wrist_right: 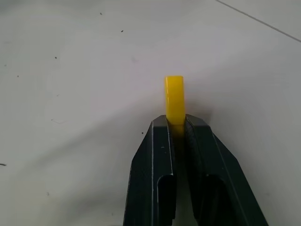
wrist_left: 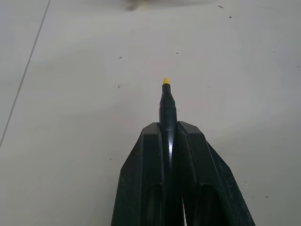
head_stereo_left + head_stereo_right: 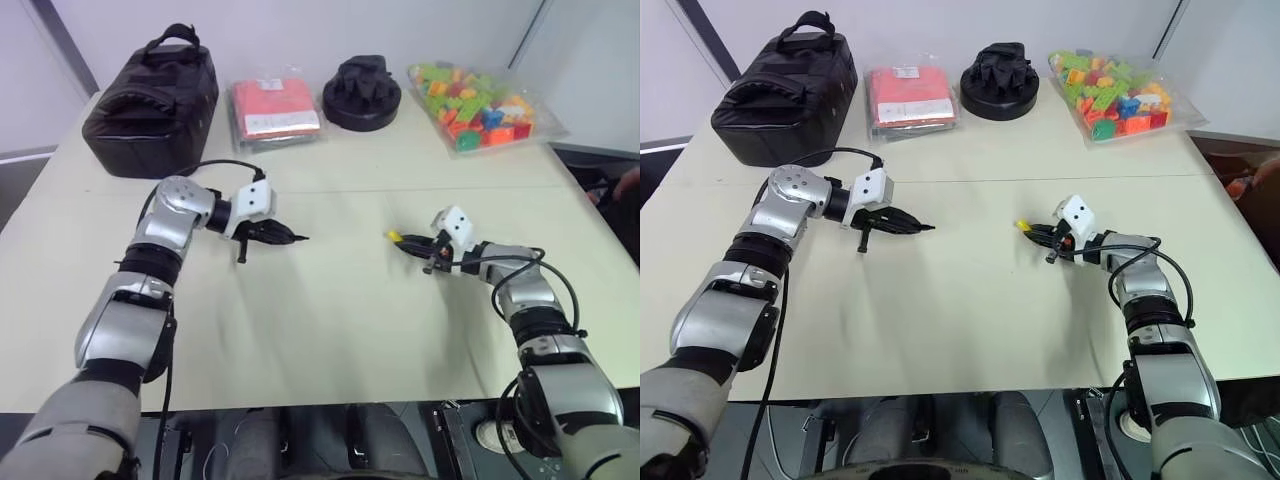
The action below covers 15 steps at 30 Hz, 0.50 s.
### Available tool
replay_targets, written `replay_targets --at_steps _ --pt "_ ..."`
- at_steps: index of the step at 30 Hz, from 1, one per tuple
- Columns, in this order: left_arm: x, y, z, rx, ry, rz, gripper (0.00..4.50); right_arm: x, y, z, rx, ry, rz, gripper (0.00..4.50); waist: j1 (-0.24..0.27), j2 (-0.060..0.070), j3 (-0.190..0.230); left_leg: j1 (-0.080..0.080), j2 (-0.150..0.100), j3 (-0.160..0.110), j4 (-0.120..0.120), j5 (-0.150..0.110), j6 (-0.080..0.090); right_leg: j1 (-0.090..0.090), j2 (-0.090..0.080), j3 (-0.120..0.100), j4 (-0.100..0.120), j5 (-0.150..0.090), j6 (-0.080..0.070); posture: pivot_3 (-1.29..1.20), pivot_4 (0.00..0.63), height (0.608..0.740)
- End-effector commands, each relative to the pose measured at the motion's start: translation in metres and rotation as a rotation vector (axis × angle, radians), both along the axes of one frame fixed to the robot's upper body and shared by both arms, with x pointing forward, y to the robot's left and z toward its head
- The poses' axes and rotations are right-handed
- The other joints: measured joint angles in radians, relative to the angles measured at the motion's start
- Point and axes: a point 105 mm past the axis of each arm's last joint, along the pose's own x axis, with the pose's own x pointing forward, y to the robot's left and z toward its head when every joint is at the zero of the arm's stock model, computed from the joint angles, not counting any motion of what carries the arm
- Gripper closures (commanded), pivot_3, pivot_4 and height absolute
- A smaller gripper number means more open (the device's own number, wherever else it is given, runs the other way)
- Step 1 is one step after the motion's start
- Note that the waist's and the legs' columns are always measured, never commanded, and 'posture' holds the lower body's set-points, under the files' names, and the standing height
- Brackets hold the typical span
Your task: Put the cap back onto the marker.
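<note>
One cap [image 1: 174, 99], yellow, pinched in right claw [image 3: 400, 240], sticking out past the fingertips toward the robot's left. One marker [image 2: 167, 101], clamped in left claw [image 3: 290, 238], long axis in line with the fingers, yellow tip [image 2: 165, 81] pointing right at the cap. Both held above the counter [image 3: 330, 320], well apart, roughly facing (alignment looks close, not confirmed). Next: close the gap along the marker's axis. Bricks [image 3: 478, 105] at the back untouched.
</note>
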Motion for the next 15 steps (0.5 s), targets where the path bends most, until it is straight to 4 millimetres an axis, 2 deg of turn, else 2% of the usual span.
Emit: replay_targets --at_steps 1,4,7,15 --pt "0.011 -0.003 0.037 -0.055 -0.134 0.011 4.5 -0.001 0.005 0.05 -0.09 -0.119 0.1 4.45 0.002 0.001 0.001 -0.001 0.0 0.0 0.0 0.0 0.0 -0.001 -0.001 0.0 0.001 0.0 0.0 0.0 0.15 0.74" --pt "0.012 -0.015 0.05 -0.074 -0.179 -0.023 4.5 -0.008 0.021 0.07 -0.123 -0.131 0.189 4.45 0.003 0.001 0.001 -0.002 0.0 0.0 0.0 0.0 0.0 -0.002 -0.001 0.0 0.002 0.0 0.0 0.0 0.15 0.74" --pt "0.009 -0.03 0.054 -0.074 -0.212 -0.077 4.5 -0.014 0.035 0.079 -0.145 -0.132 0.252 4.45 0.003 0.001 0.001 -0.001 0.0 0.0 0.0 0.0 0.0 -0.002 -0.001 0.0 0.002 0.0 0.0 0.0 0.15 0.74" --pt "0.0 -0.06 0.05 -0.11 -0.222 -0.16 4.5 -0.012 0.051 0.084 -0.15 -0.151 0.286 4.45 0.004 0.001 0.001 -0.001 -0.001 0.0 0.0 0.0 0.0 -0.002 -0.001 0.0 0.002 0.0 0.0 0.0 0.15 0.74"
